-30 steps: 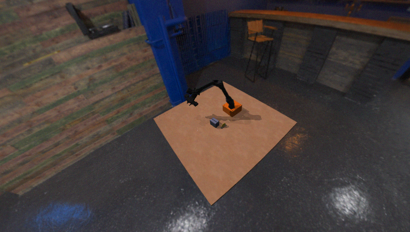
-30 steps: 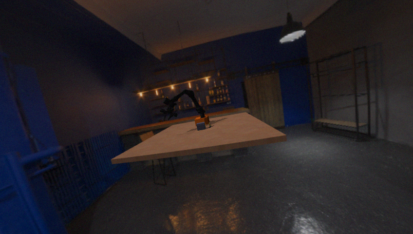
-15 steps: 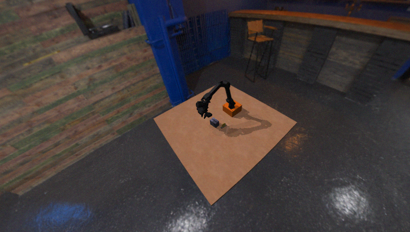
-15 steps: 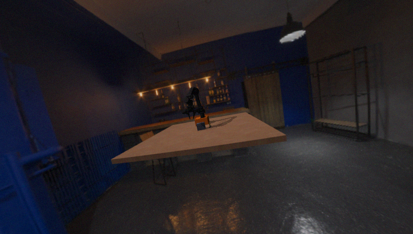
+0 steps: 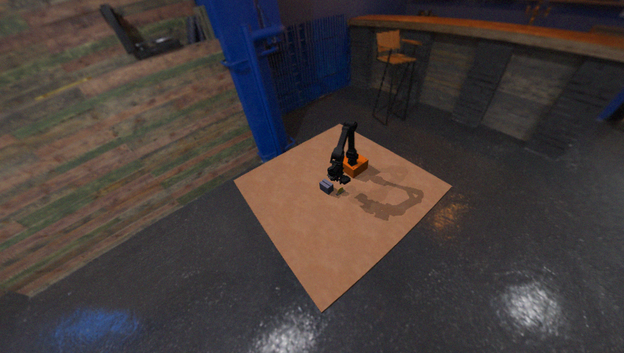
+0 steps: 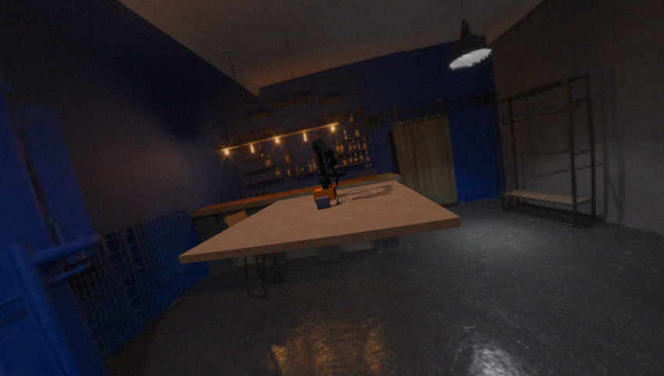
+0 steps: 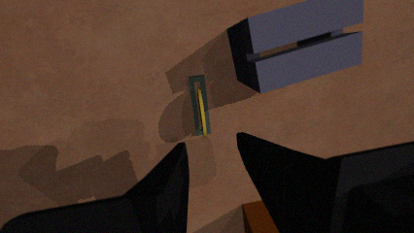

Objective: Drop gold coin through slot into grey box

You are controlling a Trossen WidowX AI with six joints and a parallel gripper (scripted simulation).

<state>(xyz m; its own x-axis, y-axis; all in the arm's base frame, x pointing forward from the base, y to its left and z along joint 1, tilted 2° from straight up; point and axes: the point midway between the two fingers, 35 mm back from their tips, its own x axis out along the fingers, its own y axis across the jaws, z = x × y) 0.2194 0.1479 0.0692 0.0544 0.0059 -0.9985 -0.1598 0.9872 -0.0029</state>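
Note:
The thin gold coin (image 7: pixel 202 112) (image 5: pixel 340 190) (image 6: pixel 337 200) stands on edge in the dark-green holder (image 7: pixel 196 78). The closed blue-grey box (image 7: pixel 303 26) (image 5: pixel 326 187) (image 6: pixel 322 203) stands beside it, at the upper right in the wrist view. The narrow slot in its lid runs at an angle to the coin. My gripper (image 7: pixel 212 138) (image 5: pixel 339 179) is open partway, with nothing between its fingers. It hangs above the table near the coin and box. In the wrist view the fingertips show just below the holder's lower end, one to each side of the coin's line.
The arm's orange base (image 5: pixel 356 167) (image 7: pixel 259 218) (image 6: pixel 324 193) stands behind the coin and box on the brown table top (image 5: pixel 306 245) (image 6: pixel 297 233). The arm's shadow falls across the table on the right in the top view. The box is the nearest obstacle beside the holder.

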